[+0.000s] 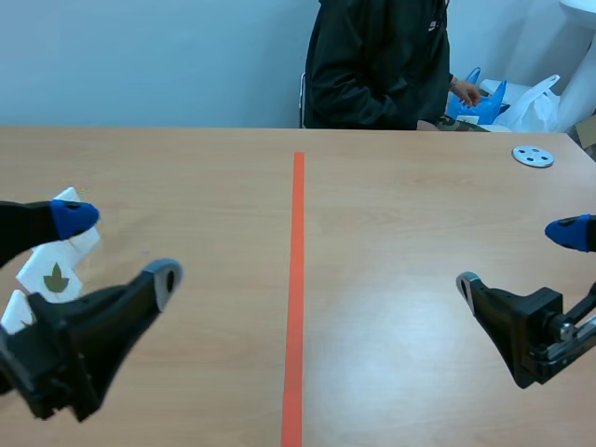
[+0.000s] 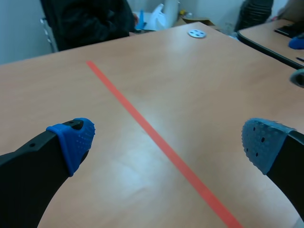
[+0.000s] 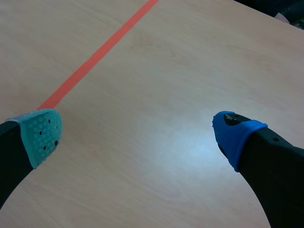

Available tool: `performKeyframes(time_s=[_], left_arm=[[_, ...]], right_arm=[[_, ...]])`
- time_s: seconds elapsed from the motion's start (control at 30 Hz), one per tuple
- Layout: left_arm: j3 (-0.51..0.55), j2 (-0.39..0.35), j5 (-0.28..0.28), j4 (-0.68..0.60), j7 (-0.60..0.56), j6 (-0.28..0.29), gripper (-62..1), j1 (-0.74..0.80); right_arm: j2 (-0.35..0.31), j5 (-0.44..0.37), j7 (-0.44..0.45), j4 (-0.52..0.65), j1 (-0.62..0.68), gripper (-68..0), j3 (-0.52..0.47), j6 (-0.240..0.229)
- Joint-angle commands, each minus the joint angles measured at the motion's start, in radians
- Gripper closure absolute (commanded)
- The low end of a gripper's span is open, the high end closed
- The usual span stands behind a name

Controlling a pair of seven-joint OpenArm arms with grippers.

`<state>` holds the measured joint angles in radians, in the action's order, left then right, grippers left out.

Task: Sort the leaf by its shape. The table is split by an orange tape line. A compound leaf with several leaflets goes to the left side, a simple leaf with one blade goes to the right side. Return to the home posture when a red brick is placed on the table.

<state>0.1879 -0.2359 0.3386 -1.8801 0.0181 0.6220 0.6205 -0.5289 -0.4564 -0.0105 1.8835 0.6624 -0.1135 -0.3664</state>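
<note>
White leaf cards [image 1: 56,275]: left of the orange tape line [image 1: 298,279]. Left pincer [image 1: 120,247], right pincer [image 1: 518,257]: wide open, empty. I judge I await another leaf.

The white leaf cards [image 1: 39,268] lie partly hidden behind the left gripper [image 1: 120,247], the green leaf [image 1: 56,277] printed on one is too small to tell its shape, and the person [image 1: 377,65] across the table is cut off by the scene view's top edge.

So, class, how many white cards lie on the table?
3, seemingly, beside the left end effector: far card by its blue pad, leaf card, near card. More may be hidden.
</note>
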Motion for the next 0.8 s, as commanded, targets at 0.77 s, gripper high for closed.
performKeyframes(time_s=[0.77], left_arm=[[-0.21,0.0,-0.096,0.101,0.024,-0.146,-62.3,-0.085]], right_arm=[[-0.011,-0.03,0.008,0.005,-0.011,-67.9,-0.011,-0.001]])
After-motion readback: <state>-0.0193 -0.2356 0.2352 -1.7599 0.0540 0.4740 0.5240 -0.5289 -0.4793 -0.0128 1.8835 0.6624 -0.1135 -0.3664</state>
